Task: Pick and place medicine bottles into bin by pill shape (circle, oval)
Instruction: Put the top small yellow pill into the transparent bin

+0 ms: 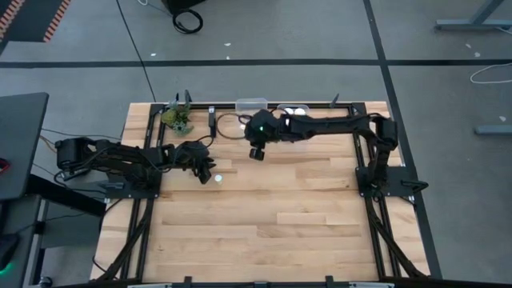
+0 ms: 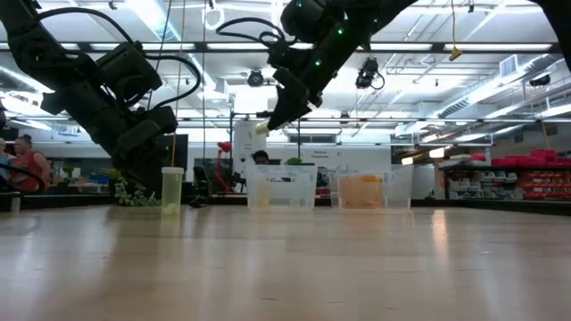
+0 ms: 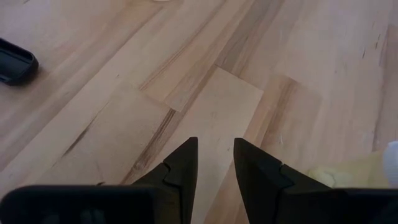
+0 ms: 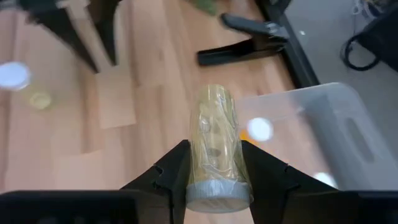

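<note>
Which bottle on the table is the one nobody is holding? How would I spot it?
Start at the wooden table and find the left gripper near the green plant. Right beside it one medicine bottle stands upright with a white cap. It stands on bare wood, while the other bottle is held in the right gripper near the clear bins.

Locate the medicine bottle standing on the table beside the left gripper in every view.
High view: standing bottle, white cap up, left of centre.
Low view: upright at the left.
Left wrist view: probably the pale blur at the picture's edge.
Right wrist view: white cap, far off.
Shared landmark: the left gripper, close beside the bottle.
</note>
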Controlling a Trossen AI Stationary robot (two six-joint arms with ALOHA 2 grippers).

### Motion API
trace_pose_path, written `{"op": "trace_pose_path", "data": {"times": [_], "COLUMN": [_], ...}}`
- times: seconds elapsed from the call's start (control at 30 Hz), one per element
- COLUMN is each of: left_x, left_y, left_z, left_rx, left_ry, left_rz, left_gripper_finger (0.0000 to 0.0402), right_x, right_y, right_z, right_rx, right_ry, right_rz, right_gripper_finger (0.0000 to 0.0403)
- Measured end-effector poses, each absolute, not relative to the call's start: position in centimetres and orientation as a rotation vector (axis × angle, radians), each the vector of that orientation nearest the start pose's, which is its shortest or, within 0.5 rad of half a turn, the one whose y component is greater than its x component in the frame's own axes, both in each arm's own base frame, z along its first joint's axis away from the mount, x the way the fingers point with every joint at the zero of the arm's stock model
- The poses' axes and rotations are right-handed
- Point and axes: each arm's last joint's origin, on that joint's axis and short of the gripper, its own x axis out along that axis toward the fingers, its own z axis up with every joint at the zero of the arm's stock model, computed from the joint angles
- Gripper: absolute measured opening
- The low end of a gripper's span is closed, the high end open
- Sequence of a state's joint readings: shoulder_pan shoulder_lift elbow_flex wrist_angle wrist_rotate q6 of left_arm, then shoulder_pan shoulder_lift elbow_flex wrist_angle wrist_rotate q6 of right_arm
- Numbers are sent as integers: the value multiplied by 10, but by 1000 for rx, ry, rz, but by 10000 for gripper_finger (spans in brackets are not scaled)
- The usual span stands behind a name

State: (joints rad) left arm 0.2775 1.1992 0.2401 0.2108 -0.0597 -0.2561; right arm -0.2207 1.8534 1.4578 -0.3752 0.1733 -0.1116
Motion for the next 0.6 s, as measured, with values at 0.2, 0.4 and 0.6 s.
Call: {"op": "trace_pose_path", "data": {"times": [0.2,0.4,0.6], "left_x": [179,185,192], "left_y": [53,55,58], "left_z": [119,128,141], "left_rx": [-284,-220,-135], "left_ry": [690,587,443], "left_rz": [400,388,405], "left_gripper_finger": [112,110,110], "right_x": [403,405,405], "right_y": [-93,-78,-73], "right_z": [248,237,237], "right_rx": [-52,-33,-29], "right_ry": [795,859,870], "right_rz": [-257,-202,-193], "right_gripper_finger": [138,138,138]}}
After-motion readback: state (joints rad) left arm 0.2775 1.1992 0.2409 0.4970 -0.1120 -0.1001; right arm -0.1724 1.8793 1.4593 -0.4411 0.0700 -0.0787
